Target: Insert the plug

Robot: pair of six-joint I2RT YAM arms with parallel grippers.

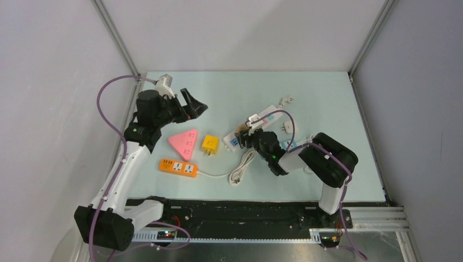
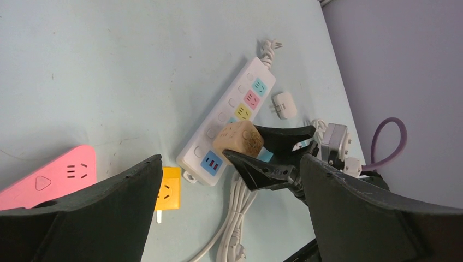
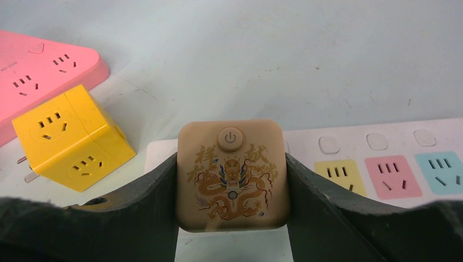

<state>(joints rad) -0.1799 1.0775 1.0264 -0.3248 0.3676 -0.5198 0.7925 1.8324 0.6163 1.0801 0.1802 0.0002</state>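
My right gripper (image 1: 244, 135) is clamped on the tan dragon-print cube plug (image 3: 232, 174), over one end of the white power strip (image 3: 382, 144). The yellow cube adapter (image 3: 71, 139) lies at nine o'clock. My left gripper (image 1: 195, 105) hangs wide open.

Overhead, 2 wrist close-ups, shared strip (image 1: 268, 114)

Triangular socket (image 1: 184, 143) lying left of cube adapter (image 1: 210, 144). Short strip (image 1: 178, 167) lying just near of both. Long strip (image 1: 267, 115) lying right, plug block (image 1: 241, 130) sitting over its near-left end.
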